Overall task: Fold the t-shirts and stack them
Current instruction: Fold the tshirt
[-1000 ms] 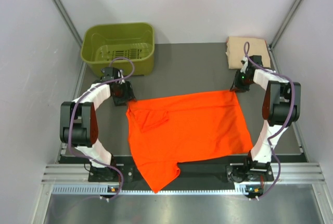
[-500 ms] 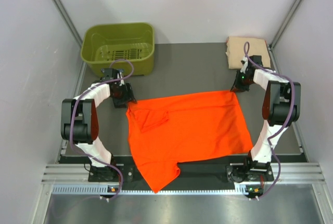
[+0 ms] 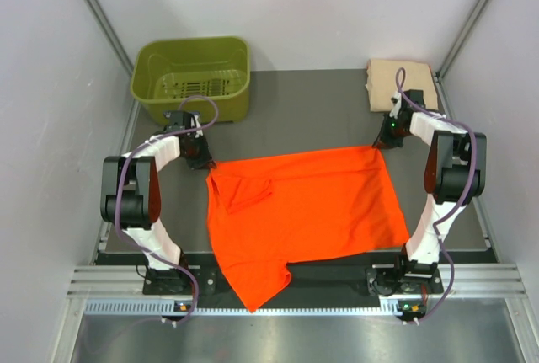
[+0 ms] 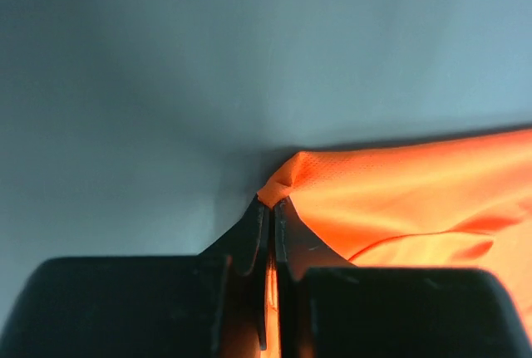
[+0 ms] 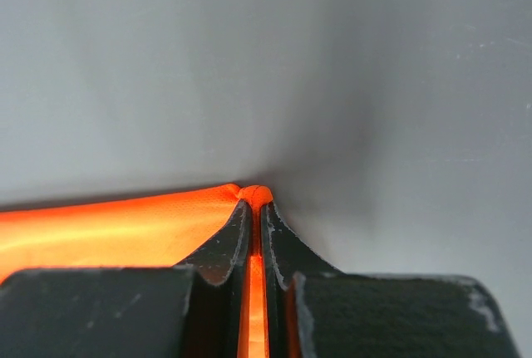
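Top view: orange t-shirt (image 3: 303, 211) lies spread on the worktop (image 3: 312, 102) between left claw (image 3: 205, 163) and right claw (image 3: 380, 146), with the peach t-shirt (image 3: 400, 85) folded just beyond the right claw. Left wrist: left claw (image 4: 268, 208) clenched on a corner of the orange t-shirt (image 4: 399, 183). Right wrist: right claw (image 5: 252, 207) pinching its opposite far corner (image 5: 108, 225)

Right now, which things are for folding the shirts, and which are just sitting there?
For the job:
- orange t-shirt, spread out on the table
- peach-tan t-shirt, folded at the far right corner
- left fingers and right fingers, each shut on a far corner of the orange t-shirt

Just sitting there:
- green basket, far left
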Controlling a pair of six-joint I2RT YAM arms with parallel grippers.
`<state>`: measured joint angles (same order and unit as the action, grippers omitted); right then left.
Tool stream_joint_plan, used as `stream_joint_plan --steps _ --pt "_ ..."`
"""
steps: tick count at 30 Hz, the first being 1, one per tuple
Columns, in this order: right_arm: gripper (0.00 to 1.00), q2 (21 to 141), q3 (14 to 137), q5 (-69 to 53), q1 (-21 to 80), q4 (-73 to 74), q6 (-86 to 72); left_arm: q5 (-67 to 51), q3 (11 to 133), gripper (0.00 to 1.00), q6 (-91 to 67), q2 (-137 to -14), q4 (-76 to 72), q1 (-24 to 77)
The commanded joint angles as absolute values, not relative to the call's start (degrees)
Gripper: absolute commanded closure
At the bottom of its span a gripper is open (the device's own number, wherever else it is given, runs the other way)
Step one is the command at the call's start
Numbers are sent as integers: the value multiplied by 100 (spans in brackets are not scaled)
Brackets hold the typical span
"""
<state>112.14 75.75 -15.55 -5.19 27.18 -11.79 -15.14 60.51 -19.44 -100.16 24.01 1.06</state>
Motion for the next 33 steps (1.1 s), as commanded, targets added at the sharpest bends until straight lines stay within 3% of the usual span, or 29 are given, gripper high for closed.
stream_joint_plan --steps 1,8,22,24,26,27,30,33 --pt "100 11075 7533 -1608 -633 2111 -1458 -1355 6029 100 -1793 -9835 1881 79" --pt "100 10889 7461 -1600 -607 1134 -1907 -678 6634 100 -1828 -9922 1678 79" --pt "100 11935 8981 -1652 -519 1467 -1960 -88 7963 100 -1679 -10889 1978 70" --pt "97 12085 9157 -1600 -466 1756 -1916 -62 8033 86 -1670 -10916 2074 79" --pt "90 12233 9535 -1363 -440 2178 -1890 -53 8042 62 -1705 -10881 2275 79" --pt "80 12260 9675 -1258 -431 2397 -1881 -53 8025 55 -1783 -10846 2363 79" --pt "59 12077 9879 -696 -422 3092 -1890 -53 7735 42 -1872 -10600 2504 105" --pt "47 11647 9774 -142 -404 3629 -1750 123 7252 39 -1933 -10214 2610 123"
